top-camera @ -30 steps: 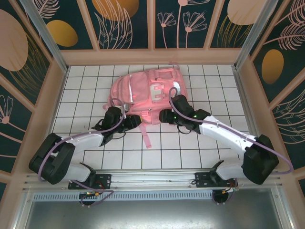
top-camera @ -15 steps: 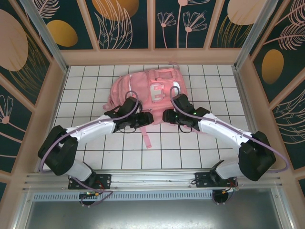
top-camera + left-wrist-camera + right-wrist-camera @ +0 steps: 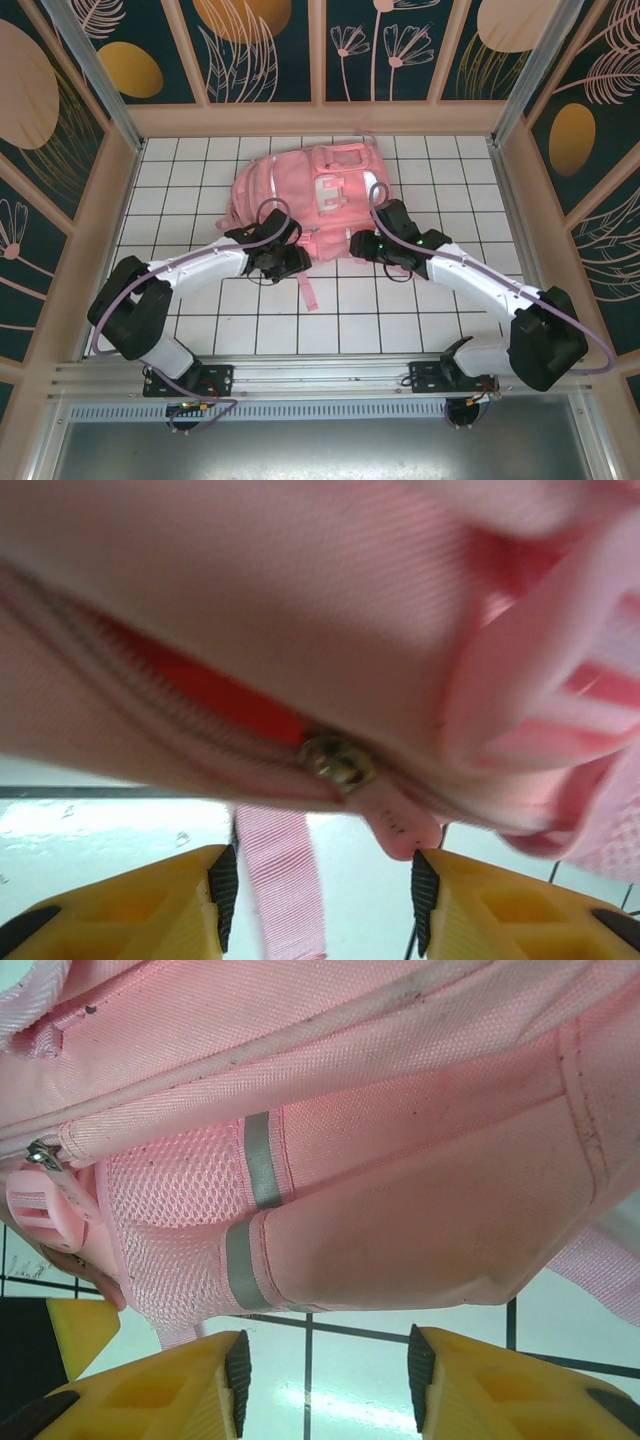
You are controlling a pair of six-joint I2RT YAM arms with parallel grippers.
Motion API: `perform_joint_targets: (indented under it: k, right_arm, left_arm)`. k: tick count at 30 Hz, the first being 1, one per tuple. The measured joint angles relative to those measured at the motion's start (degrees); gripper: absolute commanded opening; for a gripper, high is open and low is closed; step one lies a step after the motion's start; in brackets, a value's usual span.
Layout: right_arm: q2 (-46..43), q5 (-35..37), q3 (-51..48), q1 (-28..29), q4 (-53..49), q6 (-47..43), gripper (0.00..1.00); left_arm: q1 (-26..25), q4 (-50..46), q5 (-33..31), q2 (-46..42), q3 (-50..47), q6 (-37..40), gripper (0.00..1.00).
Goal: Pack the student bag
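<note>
Between the yellow fingers of the left gripper (image 3: 322, 895) we noted a gap and nothing pinched. The jaws stood partly apart. A woven strap (image 3: 285, 880) hung close by one finger, whether inside the gap or beyond it we could not tell. A zipper slider (image 3: 338, 759) with its pink pull tab (image 3: 402, 830) sat just above. The right gripper (image 3: 328, 1370) was likewise parted, with bare tile between the tips and no hold on anything. A mesh side pocket (image 3: 170, 1230) lay just above it.

Both grippers sat at the near edge of the student bag (image 3: 300, 195), left at its near-left corner, right at its near-right. The bag lay flat on the white tiled table (image 3: 420, 330), toward the far middle.

Handling, as we judged it: soft, limp fabric, likely to sag and fold rather than lift as one piece. The zip looked partly open, with red showing inside. The best holds seemed to be the pull tab for the zip, or a strap or seam — broad panels would bunch and slip.

Count: one bag, two grippers, two sliders, two grey reflective strips (image 3: 258, 1160) on the pocket, and two straps trailing on the tiles.
</note>
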Motion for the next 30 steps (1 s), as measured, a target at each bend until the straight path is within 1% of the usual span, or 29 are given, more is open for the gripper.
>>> perform_joint_targets:
  k: [3, 8, 10, 15, 17, 22, 25, 30]
  right_arm:
    - [0.0, -0.6, -0.1, 0.0, 0.1, 0.0, 0.47]
    - [0.0, -1.7, -0.2, -0.2, 0.9, 0.0, 0.46]
    - [0.0, -2.3, -0.2, -0.4, 1.3, 0.0, 0.45]
    - [0.0, -3.3, -0.5, -0.5, 2.3, 0.0, 0.41]
    - [0.0, -3.9, -0.8, -0.5, 2.6, 0.0, 0.40]
    - [0.0, -5.6, -1.1, -0.5, 3.7, 0.4, 0.38]
    - [0.2, -6.6, -1.2, -0.5, 4.7, 1.2, 0.37]
    - [0.4, -7.9, -1.7, -0.5, 5.7, 1.8, 0.36]
  left_arm:
    - [0.0, 0.3, 0.0, 1.3, 1.8, -0.3, 0.51]
    - [0.0, 0.4, -0.4, 3.2, 2.3, -0.3, 0.46]
    - [0.0, 0.4, -0.9, 3.7, 2.3, -0.3, 0.43]
    - [0.0, 0.4, -1.7, 4.0, 2.3, -0.5, 0.28]
    - [0.0, 0.4, -2.1, 4.0, 2.3, -0.6, 0.24]
    - [0.0, 0.4, -3.2, 4.0, 2.2, -0.7, 0.18]
    - [0.0, 0.5, -3.4, 3.8, 2.2, -0.8, 0.13]
    - [0.0, 0.8, -3.1, 2.3, 1.6, -0.8, 0.11]
